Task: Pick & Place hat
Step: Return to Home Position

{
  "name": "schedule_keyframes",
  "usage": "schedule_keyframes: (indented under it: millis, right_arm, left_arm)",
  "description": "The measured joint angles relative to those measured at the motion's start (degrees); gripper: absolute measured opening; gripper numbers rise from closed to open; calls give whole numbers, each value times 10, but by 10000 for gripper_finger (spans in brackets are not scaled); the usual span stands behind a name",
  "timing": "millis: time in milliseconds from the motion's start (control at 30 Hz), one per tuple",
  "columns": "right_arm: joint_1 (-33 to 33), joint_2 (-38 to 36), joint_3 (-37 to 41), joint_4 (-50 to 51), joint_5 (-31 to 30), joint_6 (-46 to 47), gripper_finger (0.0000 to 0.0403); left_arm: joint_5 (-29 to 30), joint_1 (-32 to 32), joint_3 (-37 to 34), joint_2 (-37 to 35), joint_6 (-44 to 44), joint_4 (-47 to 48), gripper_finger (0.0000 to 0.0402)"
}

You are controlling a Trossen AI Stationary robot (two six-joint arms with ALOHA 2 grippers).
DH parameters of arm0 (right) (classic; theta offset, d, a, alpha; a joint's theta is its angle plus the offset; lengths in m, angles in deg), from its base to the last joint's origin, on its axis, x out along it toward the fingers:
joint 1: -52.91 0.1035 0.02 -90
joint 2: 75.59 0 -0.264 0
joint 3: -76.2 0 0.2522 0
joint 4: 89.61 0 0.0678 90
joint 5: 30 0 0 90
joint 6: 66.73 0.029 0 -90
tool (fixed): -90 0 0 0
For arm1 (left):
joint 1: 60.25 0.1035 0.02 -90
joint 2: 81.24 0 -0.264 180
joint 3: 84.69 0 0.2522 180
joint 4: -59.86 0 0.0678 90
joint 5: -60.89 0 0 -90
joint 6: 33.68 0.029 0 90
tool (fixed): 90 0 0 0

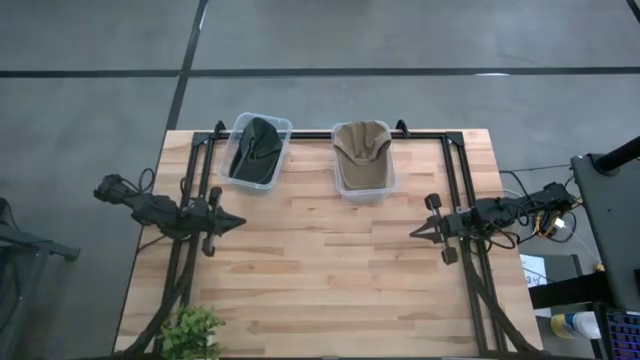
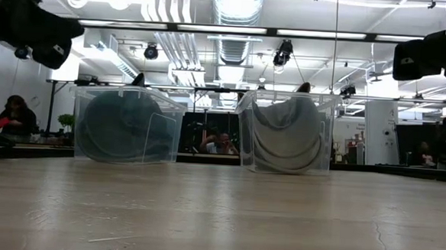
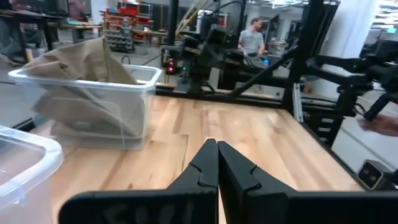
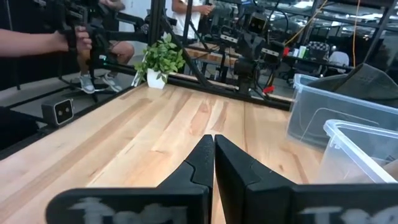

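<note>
A dark green hat [image 1: 255, 148] lies in the left clear plastic bin [image 1: 237, 135] at the table's far side; a tan hat [image 1: 361, 150] fills the right clear bin [image 1: 340, 188] beside it. In the low view the dark hat [image 2: 120, 127] and tan hat [image 2: 287, 136] show through the bin walls. My left gripper [image 1: 240, 222] hovers shut over the table's left part, pointing right, nearer than the bins. My right gripper [image 1: 412, 234] hovers shut over the right part, pointing left. The left wrist view shows the tan hat [image 3: 74, 62] in its bin beyond my shut left gripper [image 3: 217, 149]; my right gripper [image 4: 214, 143] is shut too.
A small potted plant [image 1: 192, 332] stands at the table's near left corner. Black frame rails [image 1: 460, 180] run along the left, right and far edges. Bare wooden tabletop [image 1: 330, 270] lies between the two grippers. People and equipment show in the room beyond.
</note>
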Motion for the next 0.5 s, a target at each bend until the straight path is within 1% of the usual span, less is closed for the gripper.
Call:
schedule_keyframes:
  millis: [100,500]
  right_arm:
    - [0,0,0,0,0,0,9]
    - [0,0,0,0,0,0,9]
  left_arm:
    - [10,0,-6,0,8,3,0]
    - [10,0,-14,0,8,28,0]
